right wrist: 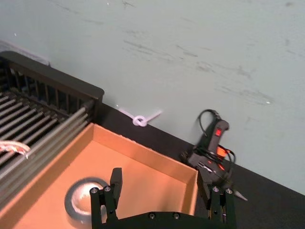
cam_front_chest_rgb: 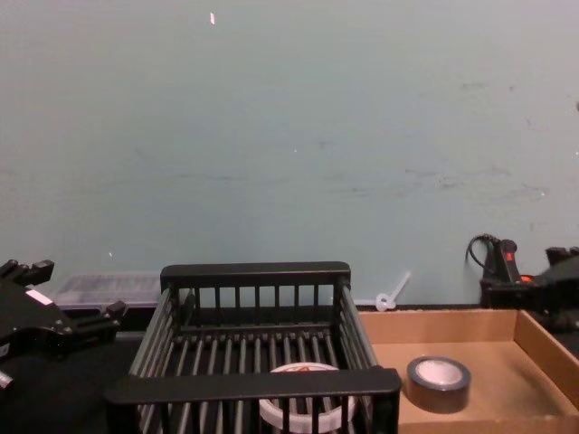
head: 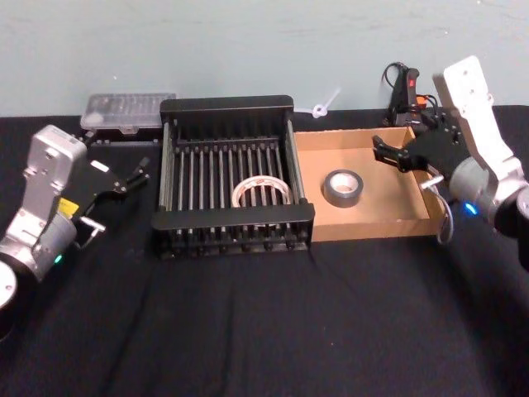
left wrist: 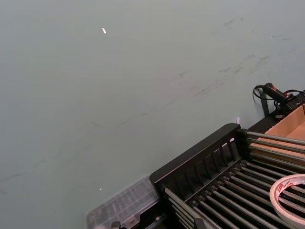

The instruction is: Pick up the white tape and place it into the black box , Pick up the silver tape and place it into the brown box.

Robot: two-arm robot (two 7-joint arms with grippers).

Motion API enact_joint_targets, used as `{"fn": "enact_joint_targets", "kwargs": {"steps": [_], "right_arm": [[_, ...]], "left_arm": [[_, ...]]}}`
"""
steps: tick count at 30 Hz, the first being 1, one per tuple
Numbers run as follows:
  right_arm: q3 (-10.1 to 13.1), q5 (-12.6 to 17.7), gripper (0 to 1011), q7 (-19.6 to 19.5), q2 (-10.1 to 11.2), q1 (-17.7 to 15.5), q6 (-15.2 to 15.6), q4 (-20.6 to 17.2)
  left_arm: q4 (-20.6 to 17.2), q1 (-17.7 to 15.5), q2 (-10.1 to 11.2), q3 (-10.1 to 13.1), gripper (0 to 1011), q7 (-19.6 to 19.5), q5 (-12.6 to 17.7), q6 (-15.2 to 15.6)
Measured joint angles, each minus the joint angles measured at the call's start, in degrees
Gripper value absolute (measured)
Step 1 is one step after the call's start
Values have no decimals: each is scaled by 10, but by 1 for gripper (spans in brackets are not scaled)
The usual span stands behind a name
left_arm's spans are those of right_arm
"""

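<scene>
The white tape point(head: 261, 192) lies flat on the slatted floor of the black box point(head: 227, 105), toward its near right side. It also shows in the left wrist view as the white tape point(left wrist: 288, 198). The silver tape point(head: 341, 188) lies flat inside the brown box point(head: 384, 205), near its left wall. My right gripper point(head: 383, 150) hovers open and empty over the brown box's far right part, with the silver tape point(right wrist: 83, 200) off to one side of its fingers. My left gripper point(head: 132, 175) stands open and empty left of the black box, above the table.
A clear plastic case point(head: 128, 112) sits at the back left by the wall. A black and red tool point(head: 405, 87) with a cable lies behind the brown box, and a white zip tie point(head: 324, 106) beside it. Black cloth covers the table's front.
</scene>
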Motion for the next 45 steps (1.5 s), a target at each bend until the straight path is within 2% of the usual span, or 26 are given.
{"fn": "enact_joint_targets", "kwargs": {"steps": [6,12,18,24,45], "right_arm": [[13,-23,1002,-23,16,-50,-27,-32],[30,-26,1003,-31,21,-83,-23,-52],[44,-26,1002,-32,17,-101,-13,-62],[52,-26,1002,-32,11,-107,-8,-65],[50,-26,1002,-32,13,-106,-8,-64]], "left_arm": [[0,0,0,0,1001,0,0,0],[0,0,0,0,1001,0,0,0],[0,0,0,0,1001,0,0,0],[0,0,0,0,1001,0,0,0],[0,0,0,0,1001,0,0,0]]}}
